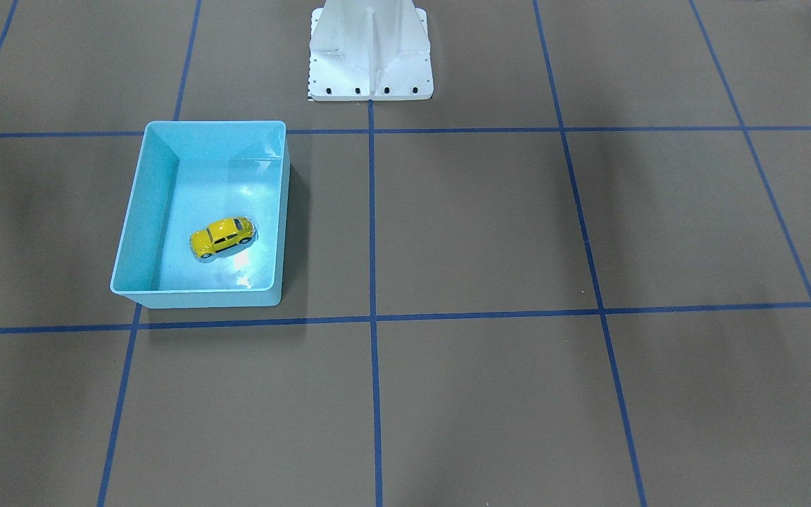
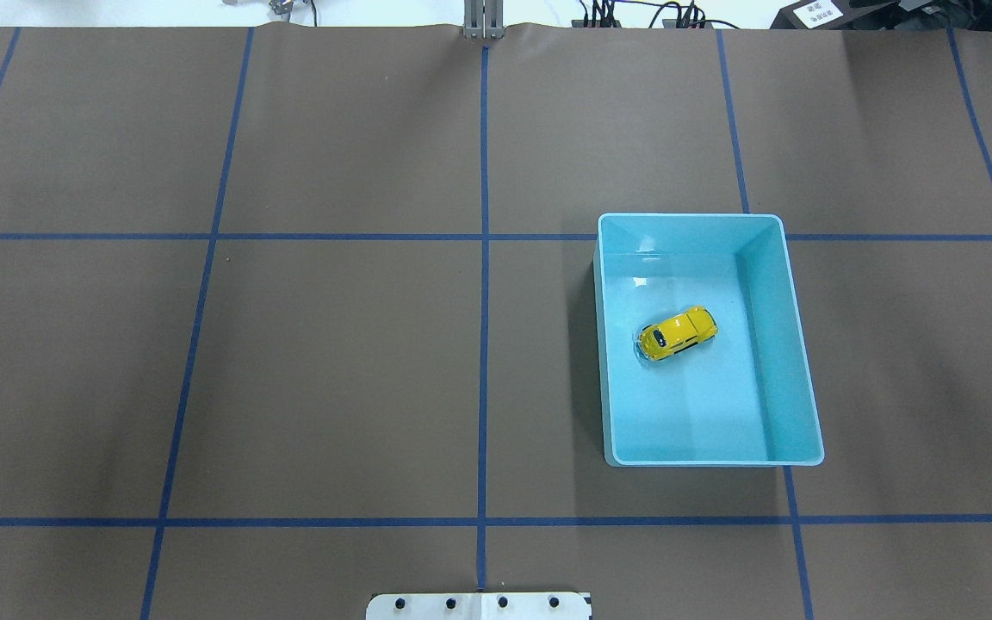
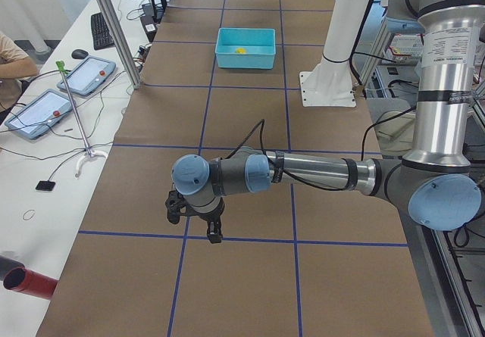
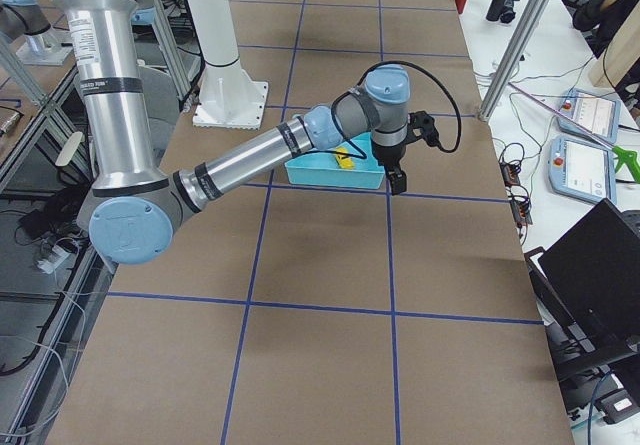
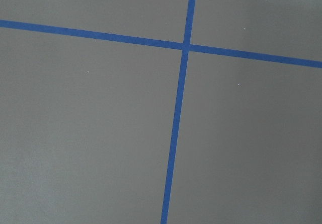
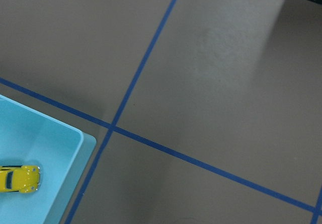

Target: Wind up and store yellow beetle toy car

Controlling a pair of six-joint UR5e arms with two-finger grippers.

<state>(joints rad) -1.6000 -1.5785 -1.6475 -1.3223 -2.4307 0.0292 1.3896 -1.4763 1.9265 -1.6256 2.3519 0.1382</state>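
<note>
The yellow beetle toy car [image 1: 222, 236] [image 2: 677, 333] rests on its wheels on the floor of the light blue bin [image 1: 198, 298] [image 2: 793, 344], near the middle. The right wrist view catches the car [image 6: 19, 178] inside a corner of the bin [image 6: 60, 143]. My right gripper [image 4: 405, 160] hangs just beyond the bin's outer side, apart from the car; it is open. Far from the bin, my left gripper [image 3: 195, 227] hovers over bare table; it is open. The left wrist view holds only brown table and blue tape.
A white stand stands at the table's rear centre. Blue tape lines [image 2: 484, 284] grid the brown table. Along the far side, tablets [image 3: 91, 76], cables and a metal post [image 3: 114, 26] line a white bench, where a person's arm [image 3: 11, 57] rests.
</note>
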